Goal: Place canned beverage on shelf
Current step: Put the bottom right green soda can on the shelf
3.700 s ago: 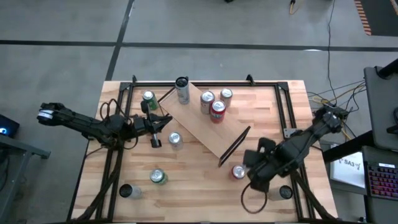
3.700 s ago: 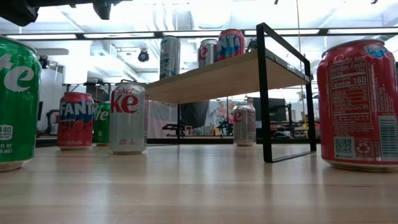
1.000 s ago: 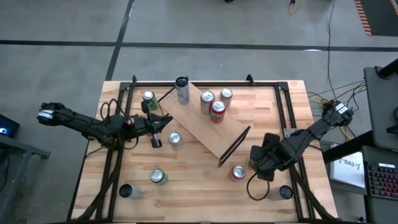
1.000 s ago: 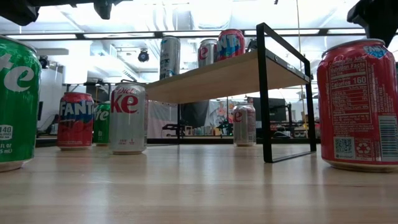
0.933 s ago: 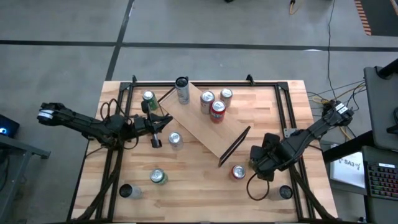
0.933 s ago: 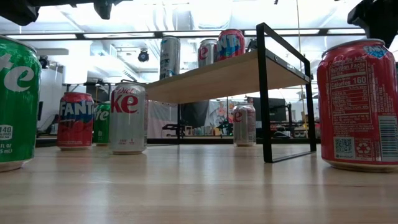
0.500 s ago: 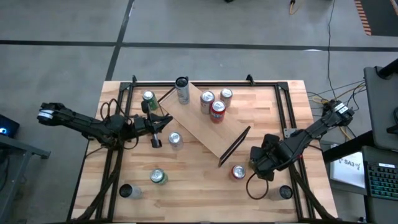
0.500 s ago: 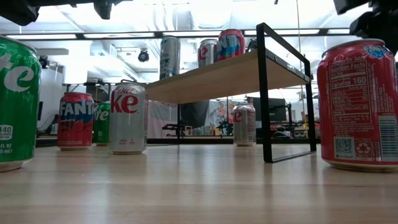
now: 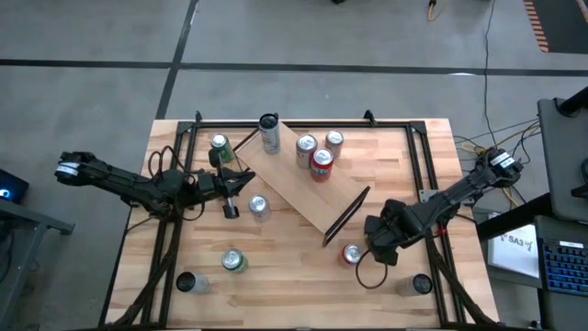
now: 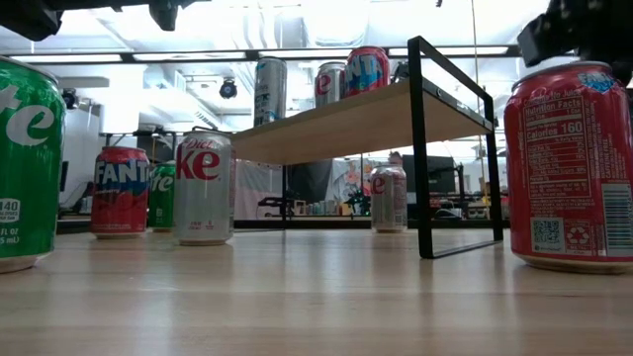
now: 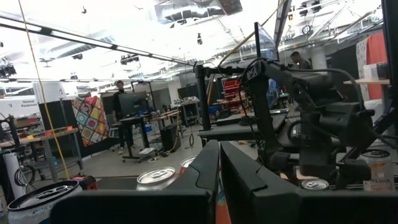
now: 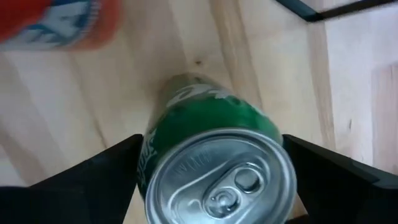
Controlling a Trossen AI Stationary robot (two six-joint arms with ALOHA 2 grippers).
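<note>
In the right wrist view a green can (image 12: 205, 118) stands upright on the table between the fingers of my open right gripper (image 12: 214, 146), which hovers over it. In the high view my right gripper (image 9: 371, 246) hides that can, just right of a red can (image 9: 351, 255) near the shelf's black end frame (image 9: 346, 217). The shelf (image 9: 303, 188) lies aslant mid-table with cans on its board. My left gripper (image 9: 231, 184) waits shut above the table's left half.
Loose cans stand about: a Diet Coke can (image 9: 259, 207), a green can (image 9: 233, 262), another green can (image 9: 220, 145), and cans near the front corners (image 9: 186, 282) (image 9: 419, 285). The black rail frame (image 9: 418, 156) runs around the tabletop.
My right gripper has come down toward the table, coming over the spot beside the red can. No can has moved and the left arm has kept still.
</note>
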